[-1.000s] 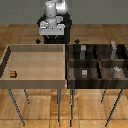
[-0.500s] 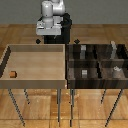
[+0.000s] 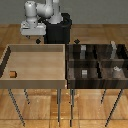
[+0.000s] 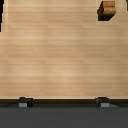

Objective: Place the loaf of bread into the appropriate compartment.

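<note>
Since a second ago the arm [image 3: 42,12] has drifted slightly toward the exterior view's left, over the far wall of the light-tan tray [image 3: 35,80]; nothing else has shifted. The gripper [image 3: 39,41] hangs just above that far wall, apart from everything in the tray. In the wrist view its two fingertips [image 4: 23,102] show as small grey tips set wide apart along the dark edge, with nothing between them, so the tool is released and holds nothing.

The loaf of bread [image 3: 12,74] is a tiny orange-brown block lying on the tray's floor, close to the tray's wall at the exterior view's left and well apart from the gripper. In the wrist view the same block [image 4: 108,7] sits on pale wood with a dark shadow just beside it.

Touching the tray on the exterior view's right stands the dark-brown divided bin [image 3: 70,75], its inner walls forming four cells. The compartment [image 3: 92,75] nearest the tray on the bin's near side holds a small grey cube [image 3: 85,73]. The near cell farther from the tray holds a whitish round piece [image 3: 116,70]. Grey pieces stand in the two far cells, too blurred to tell apart. The loaf lies outside the bin, the whole width of the tray from it
</note>
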Available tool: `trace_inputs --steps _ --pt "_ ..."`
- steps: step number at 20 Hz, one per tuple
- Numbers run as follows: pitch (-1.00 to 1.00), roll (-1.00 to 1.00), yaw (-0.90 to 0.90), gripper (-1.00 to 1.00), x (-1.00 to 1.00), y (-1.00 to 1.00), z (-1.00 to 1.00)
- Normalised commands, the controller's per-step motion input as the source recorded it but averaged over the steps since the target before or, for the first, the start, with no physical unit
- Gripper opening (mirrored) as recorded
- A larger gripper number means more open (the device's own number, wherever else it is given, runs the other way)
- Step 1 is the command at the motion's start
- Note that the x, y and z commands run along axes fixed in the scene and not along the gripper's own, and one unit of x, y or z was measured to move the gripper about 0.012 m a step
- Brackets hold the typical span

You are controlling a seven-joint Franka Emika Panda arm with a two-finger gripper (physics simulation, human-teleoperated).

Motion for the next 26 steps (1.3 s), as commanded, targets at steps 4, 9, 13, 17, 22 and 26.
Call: trace_inputs --steps 4,9,13,17,22,26 --pt "0.0 0.0 0.0 1.0 0.0 -1.0 0.0" --pt "0.0 0.0 0.0 1.0 0.0 -1.0 0.0" --pt "0.0 0.0 0.0 1.0 0.38 -0.5 0.0" --pt "0.0 0.0 0.0 1.0 1.0 0.0 0.0" --pt "0.0 0.0 0.0 1.0 1.0 0.0 0.0" --pt "0.0 0.0 0.0 1.0 1.0 0.0 0.0"
